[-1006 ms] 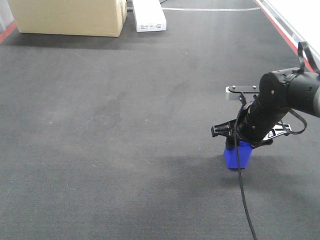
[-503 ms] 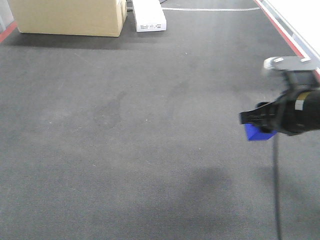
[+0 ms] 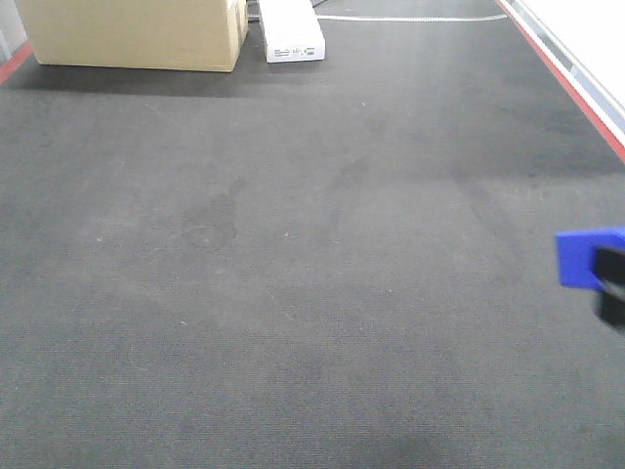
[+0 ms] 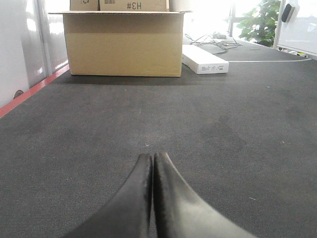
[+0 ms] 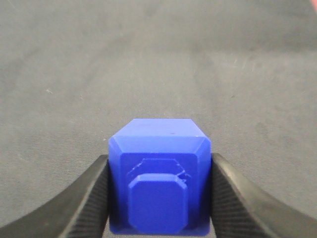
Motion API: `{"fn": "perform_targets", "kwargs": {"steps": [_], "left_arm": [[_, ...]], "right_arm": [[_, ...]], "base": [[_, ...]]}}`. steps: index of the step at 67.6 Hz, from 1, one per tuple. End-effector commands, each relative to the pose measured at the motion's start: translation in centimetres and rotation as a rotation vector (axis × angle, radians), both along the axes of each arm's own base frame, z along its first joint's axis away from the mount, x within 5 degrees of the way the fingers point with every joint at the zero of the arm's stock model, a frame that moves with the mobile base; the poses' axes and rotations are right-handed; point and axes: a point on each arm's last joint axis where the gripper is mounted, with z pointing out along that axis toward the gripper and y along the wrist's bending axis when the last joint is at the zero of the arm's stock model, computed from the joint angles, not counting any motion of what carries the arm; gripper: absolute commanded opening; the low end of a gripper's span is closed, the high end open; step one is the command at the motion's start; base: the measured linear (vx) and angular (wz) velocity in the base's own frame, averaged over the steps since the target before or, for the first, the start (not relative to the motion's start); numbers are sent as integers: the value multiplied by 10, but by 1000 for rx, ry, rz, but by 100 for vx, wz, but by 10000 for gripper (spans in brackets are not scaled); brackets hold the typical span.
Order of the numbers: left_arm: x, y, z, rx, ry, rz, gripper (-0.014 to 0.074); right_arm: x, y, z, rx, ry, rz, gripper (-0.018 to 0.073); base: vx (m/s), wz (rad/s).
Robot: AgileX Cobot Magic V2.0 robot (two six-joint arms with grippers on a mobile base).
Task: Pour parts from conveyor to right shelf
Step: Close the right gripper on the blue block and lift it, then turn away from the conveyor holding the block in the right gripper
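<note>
Change: the part (image 5: 157, 181) had left the conveyor (image 3: 293, 244) and swung out to the front view's right edge. Pickup done and carry under way, I judged.
Right end effector (image 5: 159, 166): clamped on the part's two sides, part-wide.
Left end effector (image 4: 152, 166): pinched closed, empty, low over the conveyor.
Pointing: knob (image 5: 157, 201) faced my wrist camera. The part was near-cubic, with no clear long axis.

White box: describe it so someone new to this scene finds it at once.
Look to the far end of the dark belt, where a big cardboard box stands. Just right of it lies the white box, flat, long and far lower than its brown neighbour.
</note>
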Motion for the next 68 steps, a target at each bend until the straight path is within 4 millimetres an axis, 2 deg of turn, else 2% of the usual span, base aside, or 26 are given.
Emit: {"fn": "perform_targets", "kwargs": {"steps": [1,18,32,49,68], "left_arm": [[0,0,-2,-9,-55,-5,-6],[0,0,-2,-9,-55,-5,-6],[0,0,-2,-9,-55,-5,-6],[0,0,-2,-9,-55,-5,-6],[0,0,-2,-9,-55,-5,-6]], "right_arm": [[-21,-5,12,6,-195,14,36],[-75,-15,-5,55,-363,15,36],[-104,-21,-17,11,-540,36,36],[-107,-21,-37,-10,-568,45,36],[-107,-21,-40,-6,-536,44,36]], "base": [[0,0],[0,0],[0,0],[0,0],[0,0]]}}
